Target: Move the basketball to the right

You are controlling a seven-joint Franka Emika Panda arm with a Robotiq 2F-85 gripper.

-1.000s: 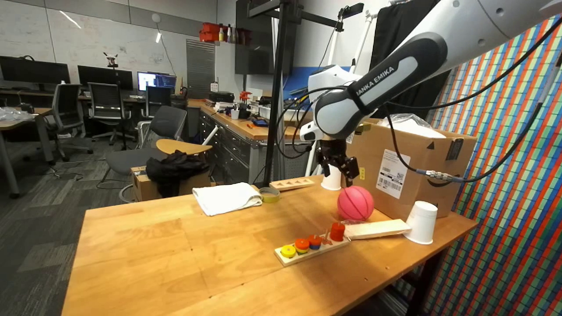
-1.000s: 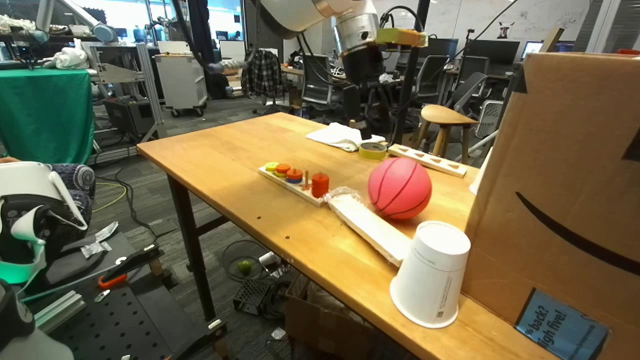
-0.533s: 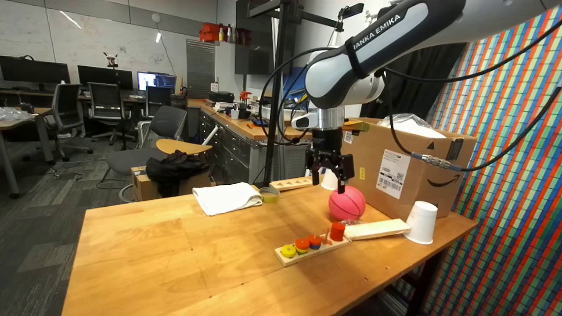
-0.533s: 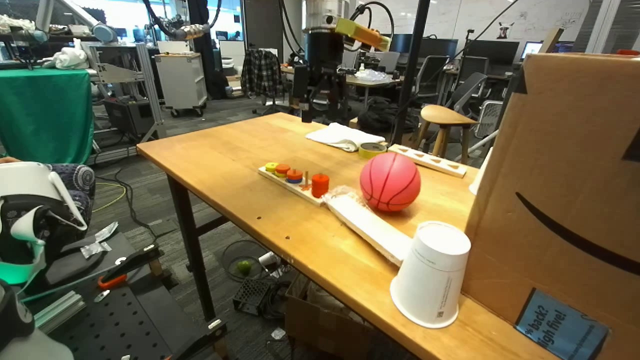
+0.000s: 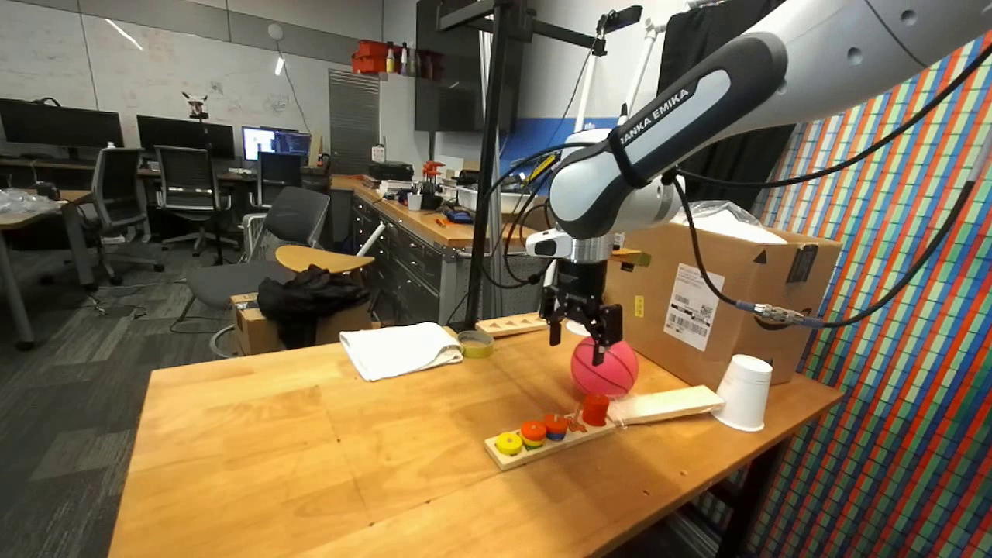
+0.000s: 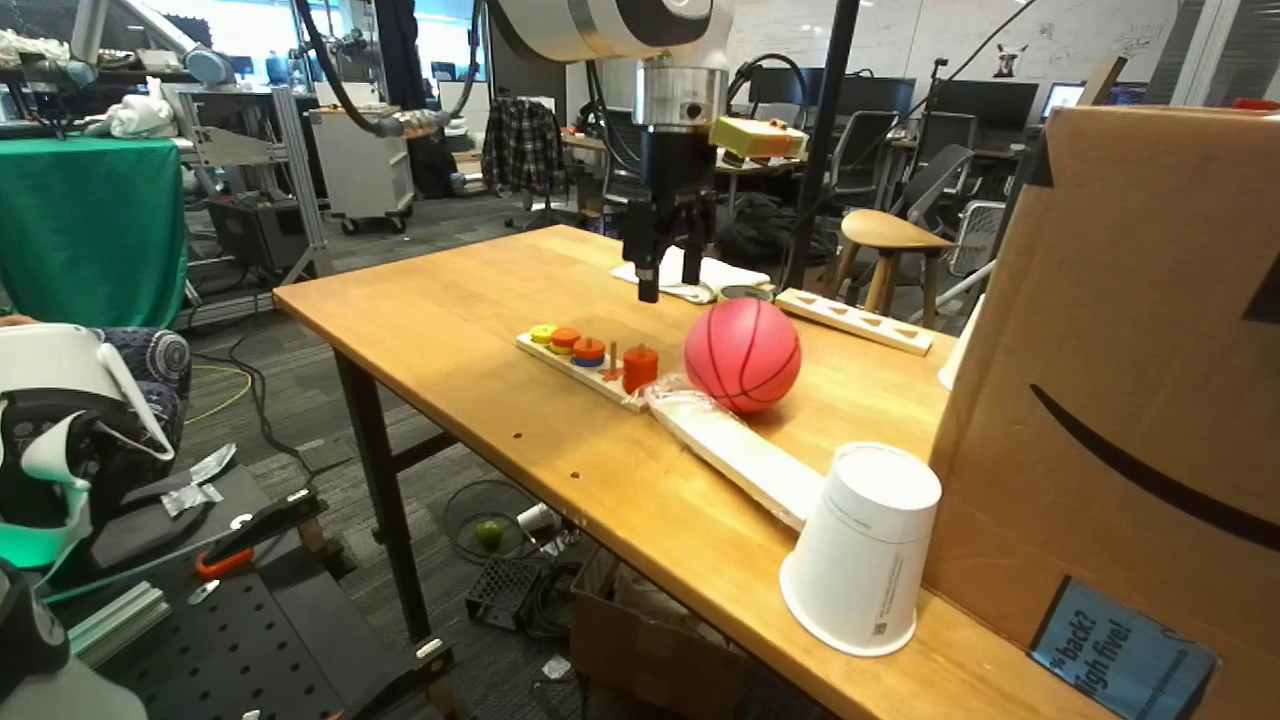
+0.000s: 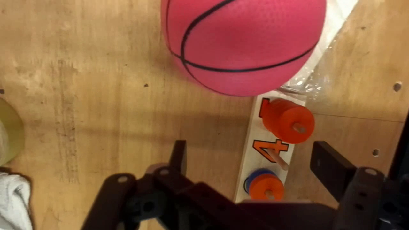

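The pink basketball with black lines rests on the wooden table in both exterior views [image 5: 608,373] [image 6: 743,355]. It also shows at the top of the wrist view [image 7: 246,44], partly cut off by the frame. My gripper [image 5: 576,349] is open and empty, pointing down above the table. In an exterior view the gripper [image 6: 670,285] hangs higher than the ball's middle and to its left, apart from it. In the wrist view the fingers [image 7: 250,150] stand wide apart over the peg board, with the ball beyond the fingertips.
A peg board with coloured rings [image 5: 535,456] and a plastic-wrapped plank [image 6: 740,455] lie close to the ball. A white cup [image 6: 862,550] stands by the plank. A large cardboard box [image 5: 659,294] is behind. A tape roll [image 5: 476,346] and white cloth [image 5: 399,350] lie farther off.
The ball has shifted left in both exterior views, towards the peg board. My gripper went from tilted to upright, rose, then came down again beside the ball, still open.
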